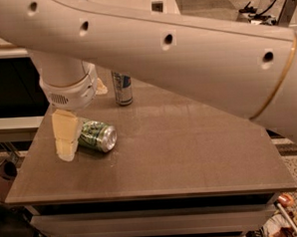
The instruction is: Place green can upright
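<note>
While green can lies on its side on the table, gripper sits low, just left of and behind it. Jaws look spread, clamping nothing. Near finger hides the can's left end, likely lining up a grasp to tip it upright. Silver-blue can stands behind green can, apart; not in the way. Arm passes above green can, hiding what's beyond.
</note>
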You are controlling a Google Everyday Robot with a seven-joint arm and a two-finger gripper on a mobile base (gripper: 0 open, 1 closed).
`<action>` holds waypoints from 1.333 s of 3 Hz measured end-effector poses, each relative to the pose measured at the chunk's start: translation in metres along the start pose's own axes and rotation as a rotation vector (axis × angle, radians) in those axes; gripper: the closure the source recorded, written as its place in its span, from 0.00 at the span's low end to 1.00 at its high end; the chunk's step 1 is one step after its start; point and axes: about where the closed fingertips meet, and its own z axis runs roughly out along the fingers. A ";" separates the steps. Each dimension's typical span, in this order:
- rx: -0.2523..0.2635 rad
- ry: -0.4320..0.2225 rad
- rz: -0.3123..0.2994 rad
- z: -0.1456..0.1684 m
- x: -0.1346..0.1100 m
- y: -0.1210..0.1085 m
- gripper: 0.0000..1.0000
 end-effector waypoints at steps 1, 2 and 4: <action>-0.004 0.015 0.021 0.010 -0.008 0.008 0.00; -0.014 0.004 0.045 0.020 -0.008 0.010 0.00; -0.037 -0.059 0.086 0.037 -0.003 -0.013 0.00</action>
